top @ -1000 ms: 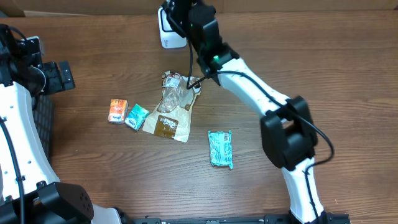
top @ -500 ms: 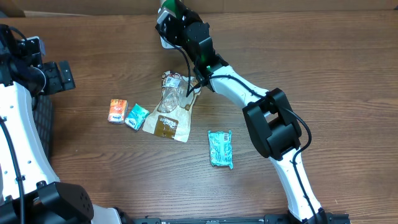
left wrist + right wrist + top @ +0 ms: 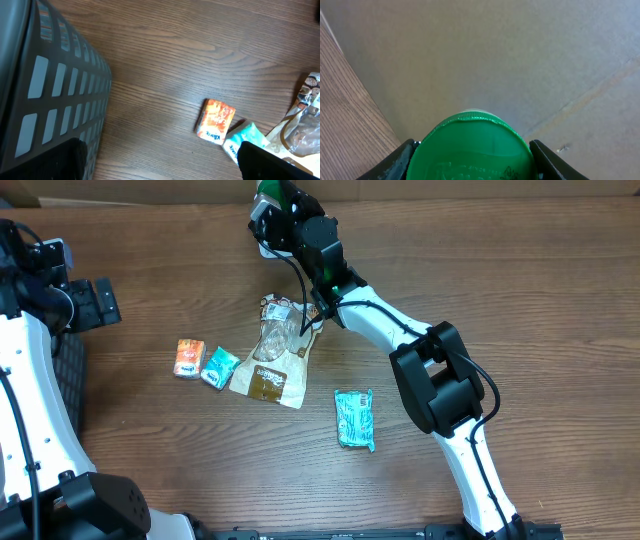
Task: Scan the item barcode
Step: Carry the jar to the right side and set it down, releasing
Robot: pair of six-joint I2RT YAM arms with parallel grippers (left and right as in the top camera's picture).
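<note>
Your right gripper (image 3: 472, 157) is clamped on the green item (image 3: 470, 135) — held up over the white scanner (image 3: 263, 247) (mostly hidden from overhead) — so roll the wrist slowly, without loosening the grip, until the barcode faces the scanner's window

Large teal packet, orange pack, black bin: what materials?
Large teal packet: probably plastic film, glossy; it is crinkled with crimped ends.
Orange pack: likely soft plastic wrap, slight sheen.
Black bin: seemingly rigid moulded plastic, matte, with a slotted wall.
</note>
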